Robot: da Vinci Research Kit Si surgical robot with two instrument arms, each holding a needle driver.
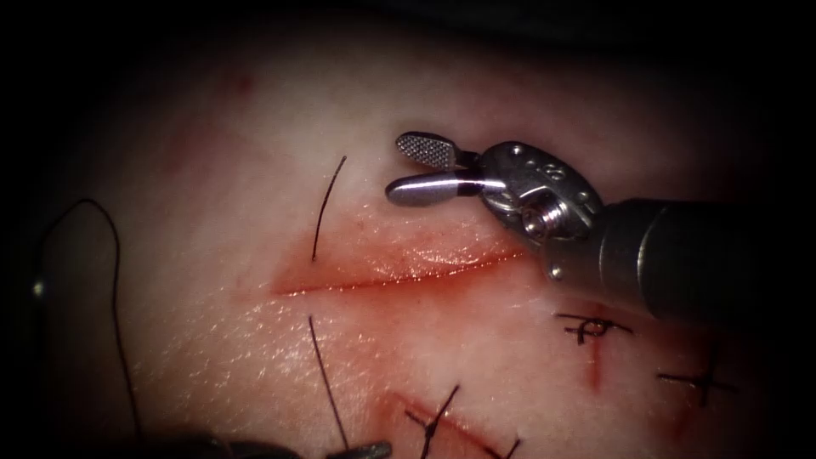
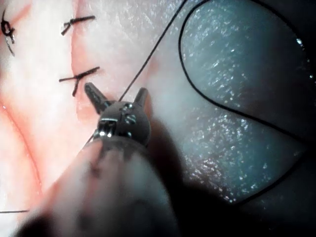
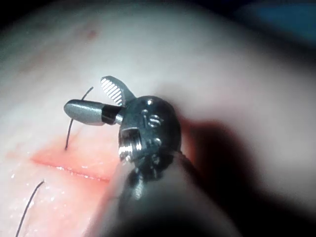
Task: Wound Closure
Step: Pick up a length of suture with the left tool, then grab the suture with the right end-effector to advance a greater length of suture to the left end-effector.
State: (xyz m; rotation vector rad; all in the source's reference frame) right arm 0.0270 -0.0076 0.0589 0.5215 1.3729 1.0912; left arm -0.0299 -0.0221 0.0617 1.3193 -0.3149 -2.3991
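We see our right tool (image 1: pixel 416 168) above the cut (image 1: pixel 399 270), jaws wide and empty. Our left tool (image 2: pixel 117 98), beside the finished stitches (image 2: pixel 79 78), stands wide with the thread (image 1: pixel 327 378) between its jaws; whether it grips, we cannot tell. The needle we cannot place.

- My right end effector (image 1: pixel 422 170): polished steel, cross-hatched inner pad, round wrist hub with small holes and a screw, dark grey shaft.
- My left end effector (image 2: pixel 117 97): same steel, slim dark tips.
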